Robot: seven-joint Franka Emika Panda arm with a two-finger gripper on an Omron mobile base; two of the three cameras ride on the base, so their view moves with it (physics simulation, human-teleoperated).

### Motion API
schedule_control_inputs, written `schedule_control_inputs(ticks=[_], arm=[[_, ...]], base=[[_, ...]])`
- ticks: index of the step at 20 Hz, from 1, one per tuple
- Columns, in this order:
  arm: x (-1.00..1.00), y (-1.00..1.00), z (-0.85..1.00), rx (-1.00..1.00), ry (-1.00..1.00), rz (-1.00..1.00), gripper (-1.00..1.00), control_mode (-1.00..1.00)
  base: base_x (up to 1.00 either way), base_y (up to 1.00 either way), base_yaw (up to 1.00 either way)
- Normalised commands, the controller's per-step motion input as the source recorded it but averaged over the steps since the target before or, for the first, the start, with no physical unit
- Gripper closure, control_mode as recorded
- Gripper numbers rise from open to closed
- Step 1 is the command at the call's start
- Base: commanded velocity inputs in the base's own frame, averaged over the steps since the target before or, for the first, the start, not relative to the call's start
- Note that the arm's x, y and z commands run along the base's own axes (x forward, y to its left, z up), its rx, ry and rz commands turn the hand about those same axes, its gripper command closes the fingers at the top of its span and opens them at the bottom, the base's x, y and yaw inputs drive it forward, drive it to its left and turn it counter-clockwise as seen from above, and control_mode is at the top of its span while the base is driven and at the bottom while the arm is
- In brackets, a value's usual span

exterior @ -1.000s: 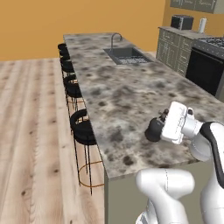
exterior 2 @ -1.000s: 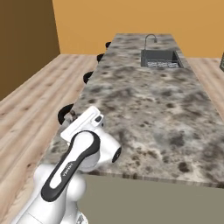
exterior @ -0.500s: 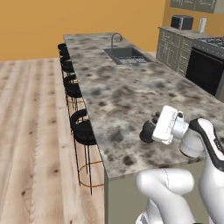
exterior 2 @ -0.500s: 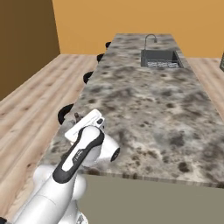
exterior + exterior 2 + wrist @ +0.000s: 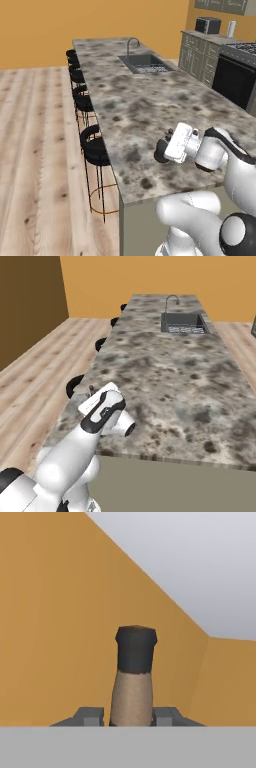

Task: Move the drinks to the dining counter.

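In the hand view the gripper [image 5: 131, 714], at bottom centre, pinches the bottle [image 5: 132, 677] by its neck, whose long axis rises toward the cap at frame centre, while at centre right of the left base view its dark body [image 5: 161, 150] hangs over the counter [image 5: 140, 100], still to be set down.

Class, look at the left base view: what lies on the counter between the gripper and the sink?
Nothing: between the gripper, shut on a bottle, and the sink, the counter is bare marble.
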Motion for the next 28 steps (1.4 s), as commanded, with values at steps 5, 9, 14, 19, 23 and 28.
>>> schedule_control_inputs(ticks=[5, 9, 14, 19, 23, 28], arm=[[0.52, 0.00, -0.41, 0.00, 0.00, 0.00, 1.00, -1.00], [0.45, 0.00, -0.44, 0.00, 0.00, 0.00, 1.00, -1.00], [0.36, 0.00, -0.40, -0.01, 0.00, 0.00, 1.00, -1.00], [0.40, 0.00, -0.38, -0.01, 0.00, 0.00, 1.00, -1.00], [0.27, 0.00, -0.29, 0.00, 0.00, 0.00, -1.00, -1.00], [0.09, 0.19, -0.25, 0.00, 0.00, 0.00, -1.00, -1.00]], base=[[0.00, 0.00, 0.00], [0.00, 0.00, 0.00], [0.00, 0.00, 0.00], [0.00, 0.00, 0.00], [0.00, 0.00, 0.00], [0.00, 0.00, 0.00]])
